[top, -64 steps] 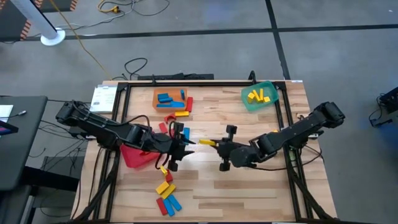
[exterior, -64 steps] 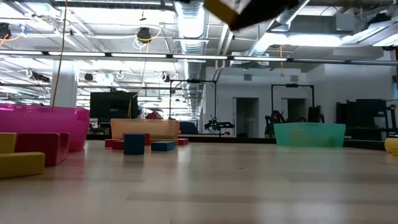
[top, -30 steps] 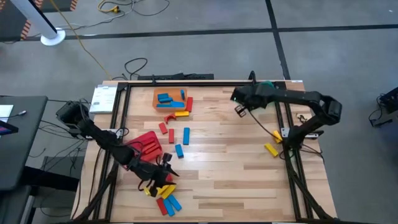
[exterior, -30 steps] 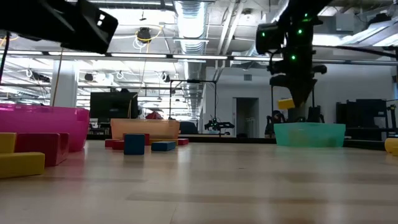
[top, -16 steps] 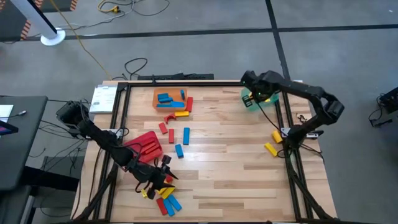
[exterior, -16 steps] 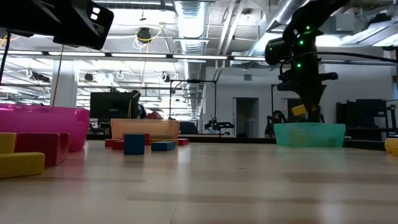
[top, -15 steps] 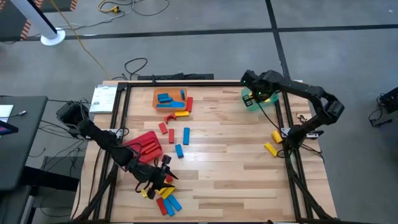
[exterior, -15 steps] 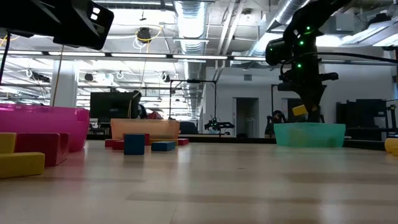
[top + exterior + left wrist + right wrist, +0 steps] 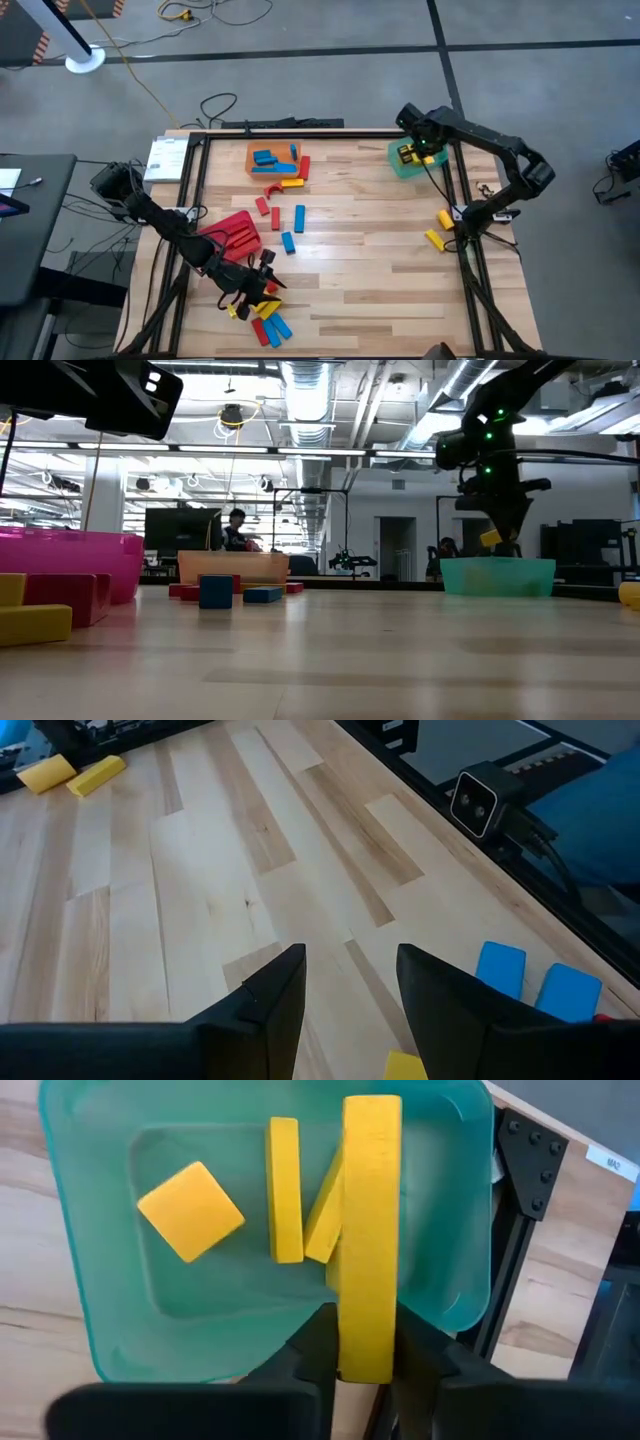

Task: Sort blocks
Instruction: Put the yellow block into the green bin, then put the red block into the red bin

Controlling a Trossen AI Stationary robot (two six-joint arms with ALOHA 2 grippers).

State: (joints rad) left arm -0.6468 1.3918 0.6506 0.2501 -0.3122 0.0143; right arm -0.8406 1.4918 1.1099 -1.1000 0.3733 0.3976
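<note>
My right gripper [image 9: 414,152] hangs over the green bin [image 9: 400,166] at the table's far right, shut on a yellow block [image 9: 370,1220]; in the low view the block [image 9: 490,538] sits just above the bin's rim [image 9: 497,565]. Four more yellow blocks [image 9: 285,1190] lie in that bin. My left gripper [image 9: 350,1010] is open, low over bare wood beside the near-left cluster of red, blue and yellow blocks [image 9: 266,318], touching nothing. Blue blocks [image 9: 268,157] lie in the orange bin [image 9: 252,168]. My right gripper pinches the yellow block between its two fingers at the lower end [image 9: 366,1348] of the bar. The fingers come from above, pointing down. The bar runs on past the fingertips, lifted clear over the green bin.
A red bin [image 9: 232,236] sits left of centre. Loose red and blue blocks [image 9: 288,222] lie mid-table, red and yellow ones [image 9: 288,180] by the orange bin, two yellow blocks [image 9: 440,230] by the right rail. A black frame [image 9: 470,200] borders the table.
My right gripper has carried the yellow block toward the table's right edge, from mid-table to over the green bin, and has come down a little. The left arm has moved across and down to the near cluster.
</note>
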